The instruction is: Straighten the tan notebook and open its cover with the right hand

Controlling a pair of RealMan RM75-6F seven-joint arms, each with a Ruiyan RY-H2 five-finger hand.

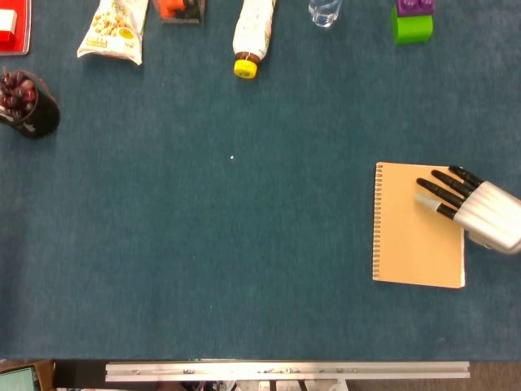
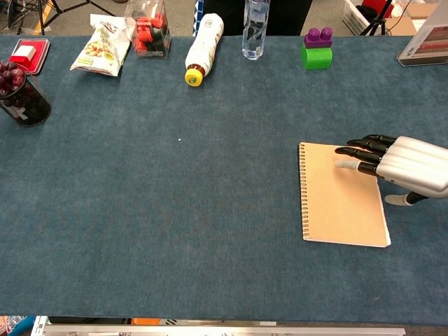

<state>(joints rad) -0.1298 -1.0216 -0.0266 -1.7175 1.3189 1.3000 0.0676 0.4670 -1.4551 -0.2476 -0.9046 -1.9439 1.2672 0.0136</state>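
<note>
right hand: reaches in from the right side, palm down over the upper right part of the cover, fingers extended and a little apart, gripping nothing; whether the tips press the cover or hang just above it cannot be told
left hand: not in either view
tan notebook: flat on the bench beneath and to the left of the hand, cover closed, spiral binding on the side away from the hand, free edge below the knuckles
alignment: edges look close to square with the bench front in the head view; the chest view shows a slight slant, so judged nearly straight
step in hand: straightening judged only at its start; opening of the cover not yet begun
next move calls for: notebook straightened, then fingertips brought to the free edge, catching the cover alone, then swinging it over toward the binding
risk: the whole notebook sliding on the cloth instead of the cover lifting
</note>
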